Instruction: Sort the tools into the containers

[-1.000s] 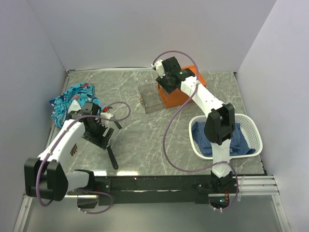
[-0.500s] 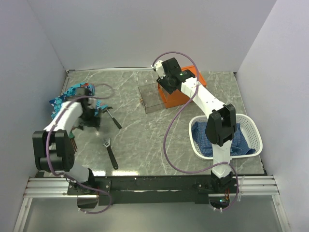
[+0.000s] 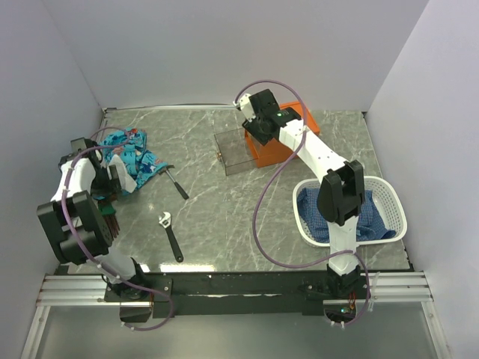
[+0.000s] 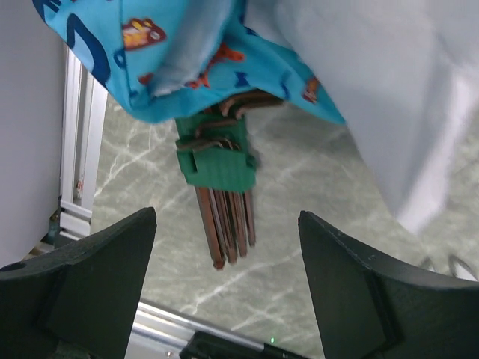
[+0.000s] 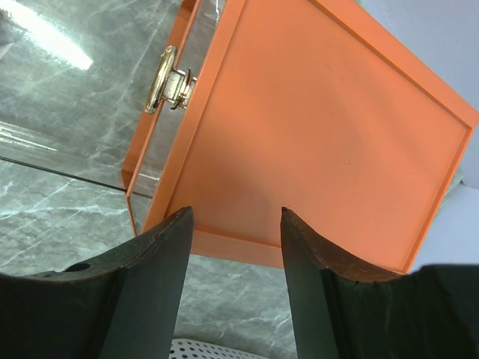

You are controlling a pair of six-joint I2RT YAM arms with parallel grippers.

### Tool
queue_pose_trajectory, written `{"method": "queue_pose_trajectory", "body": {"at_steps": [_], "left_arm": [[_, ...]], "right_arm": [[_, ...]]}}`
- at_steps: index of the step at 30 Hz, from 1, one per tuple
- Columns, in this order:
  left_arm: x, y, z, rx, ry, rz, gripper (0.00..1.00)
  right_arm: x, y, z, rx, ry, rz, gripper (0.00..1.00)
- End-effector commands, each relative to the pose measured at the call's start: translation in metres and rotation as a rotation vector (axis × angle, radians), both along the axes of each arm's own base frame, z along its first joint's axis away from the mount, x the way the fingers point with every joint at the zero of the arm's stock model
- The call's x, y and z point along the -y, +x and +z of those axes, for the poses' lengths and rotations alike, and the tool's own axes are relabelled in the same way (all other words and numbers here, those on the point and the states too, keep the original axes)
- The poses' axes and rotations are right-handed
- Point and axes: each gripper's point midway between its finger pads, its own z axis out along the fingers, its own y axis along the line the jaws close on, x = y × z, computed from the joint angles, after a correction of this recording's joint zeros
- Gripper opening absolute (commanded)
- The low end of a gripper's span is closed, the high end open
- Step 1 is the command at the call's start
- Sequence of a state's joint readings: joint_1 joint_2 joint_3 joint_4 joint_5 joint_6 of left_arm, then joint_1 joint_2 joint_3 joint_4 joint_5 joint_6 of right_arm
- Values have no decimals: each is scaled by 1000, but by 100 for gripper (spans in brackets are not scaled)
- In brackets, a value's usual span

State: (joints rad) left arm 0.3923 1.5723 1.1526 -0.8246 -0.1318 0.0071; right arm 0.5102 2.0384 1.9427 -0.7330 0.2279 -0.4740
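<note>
A black-handled hammer [image 3: 177, 183] and a silver adjustable wrench [image 3: 171, 235] lie on the marble table left of centre. My left gripper [image 3: 107, 196] is open at the table's left edge, beside a blue patterned cloth [image 3: 133, 157]. In its wrist view the left gripper [image 4: 226, 247] frames a set of brown hex keys [image 4: 224, 217] in a green holder [image 4: 217, 161], partly under the cloth [image 4: 187, 60], touching nothing. The orange box [image 3: 283, 143] stands at the back. My right gripper [image 5: 236, 217] hovers open and empty above the box's near edge [image 5: 322, 127].
A clear plastic drawer [image 3: 233, 153] with a gold latch [image 5: 168, 78] sticks out of the box's left side. A white perforated basket [image 3: 389, 202] holding blue cloth sits at the right. A metal rail [image 4: 78, 134] runs along the table's left edge.
My left arm has swung from left of the table's middle to the far left beside the cloth, uncovering the wrench's head. The right arm has barely moved.
</note>
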Motion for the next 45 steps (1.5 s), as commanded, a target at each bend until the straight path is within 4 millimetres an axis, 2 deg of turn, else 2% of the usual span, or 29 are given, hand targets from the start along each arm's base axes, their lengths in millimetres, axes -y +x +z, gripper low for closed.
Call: {"method": "queue_pose_trajectory", "body": {"at_steps": [1, 10, 18, 21, 22, 27, 28, 30, 33, 34, 36, 37, 39, 40, 45], "left_arm": [[-14, 4, -14, 17, 18, 24, 83], [-20, 10, -45, 4, 12, 28, 83], [-27, 12, -74, 1, 29, 3, 77], [-25, 10, -84, 15, 35, -26, 72], [-24, 9, -86, 16, 35, -31, 67], [-4, -14, -97, -37, -40, -78, 49], [-4, -14, -92, -29, -31, -90, 40], [-4, -21, -86, -39, -25, -104, 34], [2, -27, -72, -37, -35, -154, 10], [1, -23, -62, -20, -32, -164, 6], [1, -22, -49, -12, -24, -183, 1], [3, -22, -35, 3, -27, -196, 1], [9, -21, -20, 19, -48, -246, 1], [11, -21, -5, 35, -52, -261, 1], [48, -19, 38, 155, -160, -480, 1]], "right_arm": [[-1, -8, -8, -38, -47, 18, 59], [3, -13, -10, -46, -65, 19, 59], [6, -22, -17, -67, -79, 23, 59], [5, -25, -19, -72, -92, 29, 59], [4, -26, -20, -73, -97, 32, 59], [4, -29, -20, -68, -116, 37, 59], [3, -29, -20, -68, -119, 39, 59], [2, -29, -21, -67, -120, 41, 59], [-5, -28, -22, -67, -119, 53, 59], [-6, -27, -24, -69, -120, 54, 59], [-11, -24, -20, -56, -110, 58, 59], [-14, -23, -21, -57, -109, 62, 59], [-18, -22, -19, -49, -104, 68, 59], [-18, -22, -20, -51, -105, 70, 59], [-19, -22, -23, -59, -105, 75, 59]]}}
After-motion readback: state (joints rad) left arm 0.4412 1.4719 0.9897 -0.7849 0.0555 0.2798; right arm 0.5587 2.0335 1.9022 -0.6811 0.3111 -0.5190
